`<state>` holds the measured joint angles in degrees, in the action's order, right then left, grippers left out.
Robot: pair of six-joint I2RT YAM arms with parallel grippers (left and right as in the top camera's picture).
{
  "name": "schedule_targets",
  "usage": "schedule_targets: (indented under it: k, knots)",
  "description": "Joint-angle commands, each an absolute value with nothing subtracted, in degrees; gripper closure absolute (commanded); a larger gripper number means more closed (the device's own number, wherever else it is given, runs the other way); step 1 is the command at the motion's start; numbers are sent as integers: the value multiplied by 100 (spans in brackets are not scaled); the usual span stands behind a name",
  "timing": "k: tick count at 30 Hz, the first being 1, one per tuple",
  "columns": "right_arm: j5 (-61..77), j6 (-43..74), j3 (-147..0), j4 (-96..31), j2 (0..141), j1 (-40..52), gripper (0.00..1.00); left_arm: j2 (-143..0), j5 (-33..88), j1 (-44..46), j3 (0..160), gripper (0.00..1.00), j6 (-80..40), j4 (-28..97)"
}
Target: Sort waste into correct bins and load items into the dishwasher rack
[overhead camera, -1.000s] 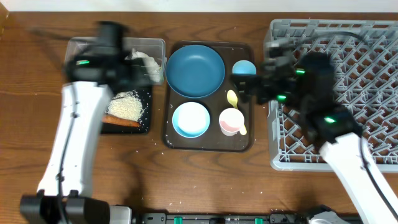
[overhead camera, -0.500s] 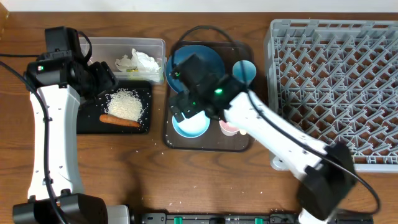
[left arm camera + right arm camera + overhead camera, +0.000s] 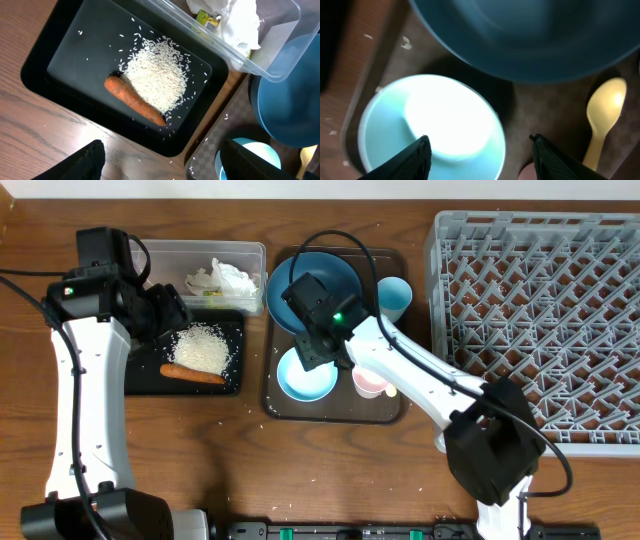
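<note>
A dark brown serving tray (image 3: 338, 411) lies directly beneath the right gripper (image 3: 482, 147), reaching out past it on every side. The wooden table (image 3: 300, 475) carries on around the black tray below the left gripper (image 3: 164, 149), with a black rail (image 3: 350, 531) along its near edge.

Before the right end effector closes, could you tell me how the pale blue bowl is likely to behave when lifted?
The bowl looks rigid and glossy, so it should keep its shape but might slip. It appears empty, so probably light; a one-sided rim grasp could tilt it. Sitting flat on the brown tray, it would likely slide, not roll.
</note>
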<state>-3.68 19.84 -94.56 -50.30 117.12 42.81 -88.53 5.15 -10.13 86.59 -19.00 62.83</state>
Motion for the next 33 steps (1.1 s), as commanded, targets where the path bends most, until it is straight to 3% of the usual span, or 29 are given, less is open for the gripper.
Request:
schedule_targets:
  k: [1,4,8,15,23,28,33]
  knots:
    - [-344,2185,-9550,-5107,12033,4167,38,-8873,373,-1033,8569,24,-1763,6298]
    - [-117,2185,-9550,-5127,12202,4128,43,-8873,370,-1033,8569,24,-1763,6296]
    - [-58,2185,-9550,-5122,12296,4128,58,-8873,370,-1033,8569,24,-1763,6298]
    - [-58,2189,-9550,-5124,12296,4121,98,-8873,373,-1033,8569,24,-1765,6296]
    - [-51,2222,-9677,-5253,12070,4119,99,-8873,377,-1033,8569,24,-1765,6296]
    - [145,1935,-10232,-5627,11347,4086,99,-8873,377,-1033,8569,18,-1767,6296]
    - [-812,1817,-10654,-5760,10438,3778,99,-8873,377,-1033,8569,18,-1767,6296]
